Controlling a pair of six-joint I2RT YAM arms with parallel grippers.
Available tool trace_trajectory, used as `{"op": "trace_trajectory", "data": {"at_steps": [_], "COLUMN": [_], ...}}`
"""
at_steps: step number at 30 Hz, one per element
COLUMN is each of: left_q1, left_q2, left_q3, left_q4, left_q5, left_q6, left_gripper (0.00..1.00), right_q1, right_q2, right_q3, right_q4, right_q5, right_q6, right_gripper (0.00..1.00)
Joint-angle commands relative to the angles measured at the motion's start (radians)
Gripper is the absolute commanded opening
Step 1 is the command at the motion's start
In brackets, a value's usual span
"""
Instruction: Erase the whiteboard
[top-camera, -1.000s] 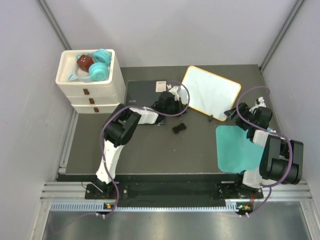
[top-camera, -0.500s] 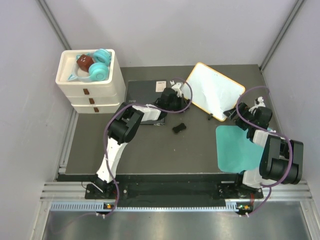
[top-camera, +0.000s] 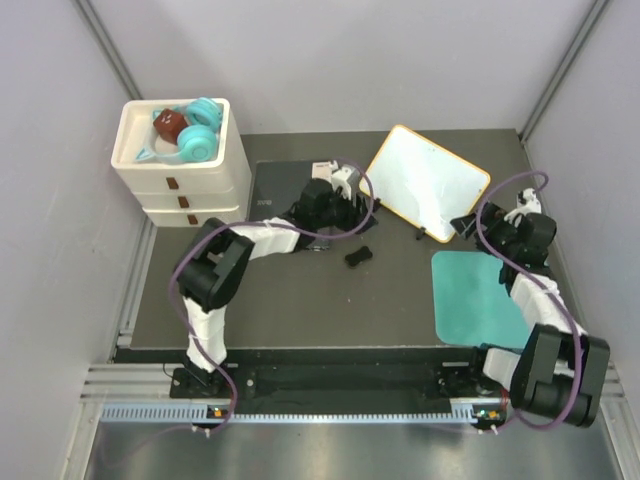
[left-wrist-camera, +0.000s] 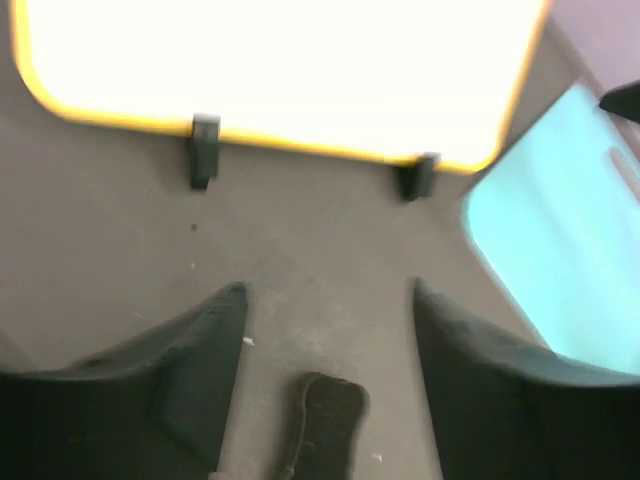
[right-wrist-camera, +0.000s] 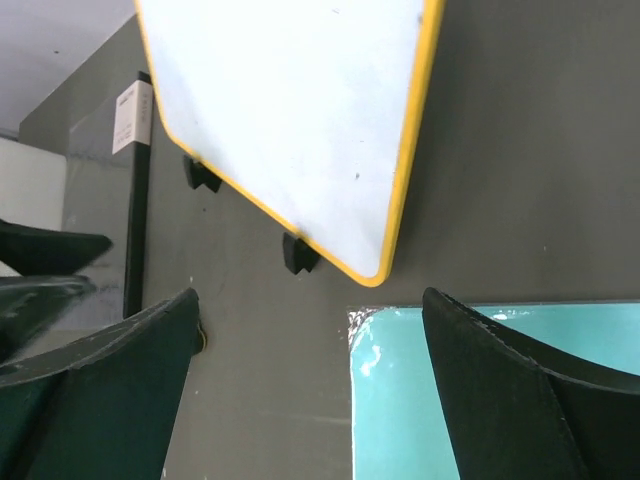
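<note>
Board (top-camera: 428, 183) sits at the far right of the table (top-camera: 250, 300), propped on little black feet, and its face looks pretty much clean from the right wrist. Right gripper (right-wrist-camera: 310, 295) is just off its near corner, fingers spread wide, empty. Left gripper (left-wrist-camera: 330, 290) faces its near edge, fingers apart too, holding nothing, with a small black thing (left-wrist-camera: 325, 425) lying below it. My worry: the board's light and unanchored, so a wipe could just shove or tip it, and neither gripper has a wiper

The left wrist's view is blurry: the whiteboard (left-wrist-camera: 280, 70) glares white, cut off up top, and the small black thing (left-wrist-camera: 325, 425) runs off the bottom edge.
</note>
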Motion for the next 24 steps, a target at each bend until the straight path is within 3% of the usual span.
{"op": "trace_trajectory", "data": {"at_steps": [1, 2, 9, 15, 24], "left_q1": [-0.002, -0.002, 0.004, 0.009, 0.01], "left_q2": [-0.205, -0.247, -0.396, -0.559, -0.758], "left_q3": [-0.056, -0.069, -0.145, -0.229, -0.388], "left_q4": [-0.041, -0.055, -0.256, -0.457, -0.459], "left_q5": [-0.057, -0.06, -0.195, -0.459, -0.567], "left_q6": [0.05, 0.058, 0.055, 0.027, 0.049], "left_gripper": [0.81, 0.99, 0.99, 0.99, 0.99], "right_q1": [0.027, 0.037, 0.126, 0.267, 0.277], "right_q2": [-0.171, -0.195, -0.318, -0.381, -0.415], "right_q3": [0.047, 0.052, 0.128, 0.177, 0.11], "right_q4": [-0.215, -0.238, -0.401, -0.54, -0.519], "right_q5": [0.083, 0.1, 0.194, 0.43, 0.436], "right_q6": [-0.085, -0.088, -0.124, -0.189, -0.177], "right_gripper": [0.94, 0.98, 0.99, 0.99, 0.99]}}
